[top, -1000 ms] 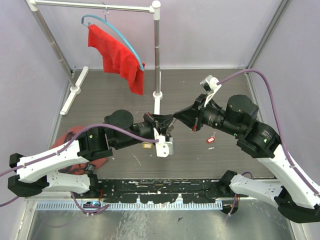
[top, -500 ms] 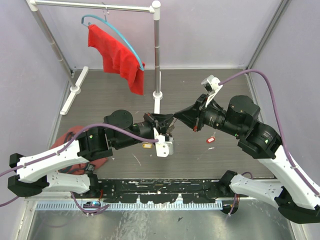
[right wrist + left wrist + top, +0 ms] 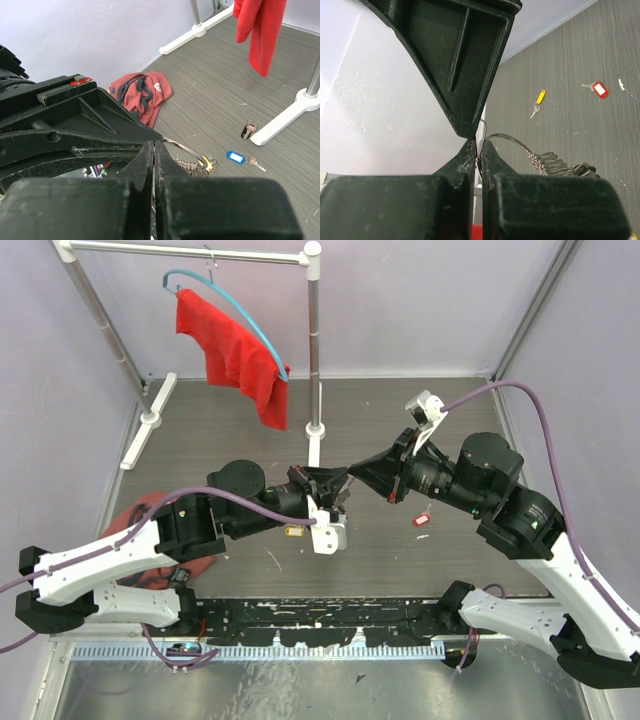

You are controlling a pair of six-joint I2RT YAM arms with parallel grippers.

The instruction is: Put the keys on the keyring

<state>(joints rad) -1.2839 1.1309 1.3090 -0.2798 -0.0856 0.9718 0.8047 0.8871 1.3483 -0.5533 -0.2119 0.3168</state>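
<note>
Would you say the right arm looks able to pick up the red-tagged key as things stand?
Probably not yet: the right gripper is shut on the keyring; the red-tagged key lies uncovered beside that arm.

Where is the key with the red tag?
The red-tagged key lies on the table, right of the middle in the top view, just below the right arm.

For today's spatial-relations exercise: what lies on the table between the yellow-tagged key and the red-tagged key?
Nothing: in the left wrist view, the grey table between the yellow-tagged key and the red-tagged key is bare.
</note>
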